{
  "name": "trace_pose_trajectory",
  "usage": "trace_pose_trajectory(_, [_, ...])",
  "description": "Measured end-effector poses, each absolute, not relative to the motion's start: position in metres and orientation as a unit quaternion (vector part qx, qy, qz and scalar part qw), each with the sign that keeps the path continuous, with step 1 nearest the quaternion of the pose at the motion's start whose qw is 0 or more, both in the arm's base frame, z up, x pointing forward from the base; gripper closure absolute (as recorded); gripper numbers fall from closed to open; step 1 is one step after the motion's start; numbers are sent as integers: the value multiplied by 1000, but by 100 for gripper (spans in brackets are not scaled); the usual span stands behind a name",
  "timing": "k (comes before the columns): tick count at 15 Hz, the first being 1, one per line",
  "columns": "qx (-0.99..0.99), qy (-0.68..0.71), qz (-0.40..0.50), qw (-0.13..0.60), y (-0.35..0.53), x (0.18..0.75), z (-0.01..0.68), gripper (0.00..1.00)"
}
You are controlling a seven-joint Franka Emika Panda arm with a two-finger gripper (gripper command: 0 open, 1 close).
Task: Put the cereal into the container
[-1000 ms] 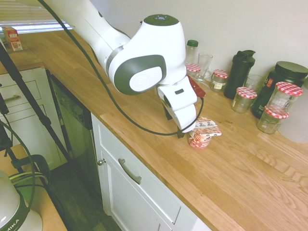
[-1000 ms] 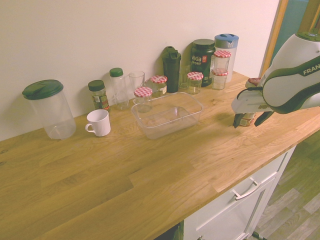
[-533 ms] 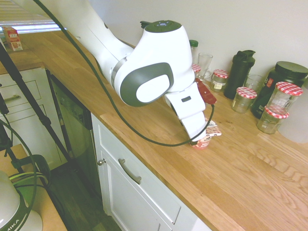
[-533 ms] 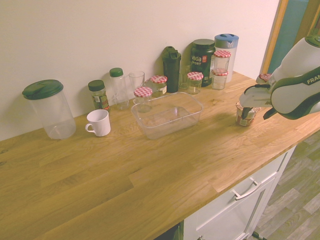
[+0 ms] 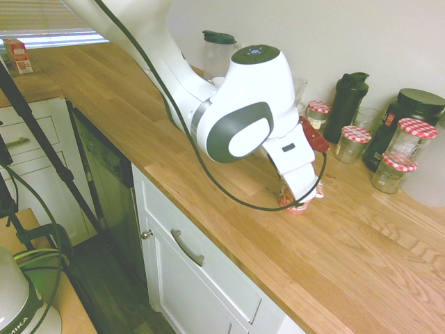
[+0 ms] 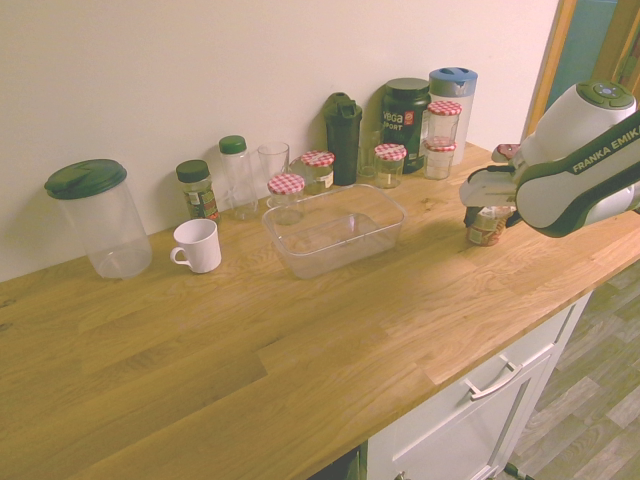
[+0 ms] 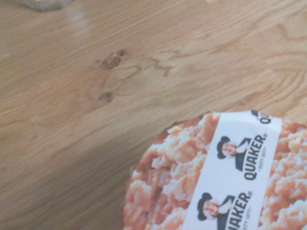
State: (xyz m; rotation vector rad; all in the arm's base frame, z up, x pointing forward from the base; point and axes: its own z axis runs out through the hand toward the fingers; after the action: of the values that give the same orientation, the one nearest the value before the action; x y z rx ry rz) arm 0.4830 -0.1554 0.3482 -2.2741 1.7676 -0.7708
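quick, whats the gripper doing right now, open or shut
Gripper: open, its fingers standing on either side of the cereal cup; whether they touch it can't be told.

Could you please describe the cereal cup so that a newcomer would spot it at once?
On the wooden counter, past the clear tub toward the robot arm, sits the cereal cup, right at the gripper. Unlike the glass jars, it is printed red and orange, with "QUAKER" on its lid.
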Motion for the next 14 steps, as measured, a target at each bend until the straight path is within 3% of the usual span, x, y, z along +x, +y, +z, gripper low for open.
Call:
trace_pose_trajectory(1, [-762, 587, -263, 79, -157, 485, 347, 0])
trace_pose_trajectory(2, [-762, 584, -269, 78, -159, 485, 346, 100])
trace_pose_trajectory(14, [-756, 572, -310, 71, -157, 485, 350, 100])
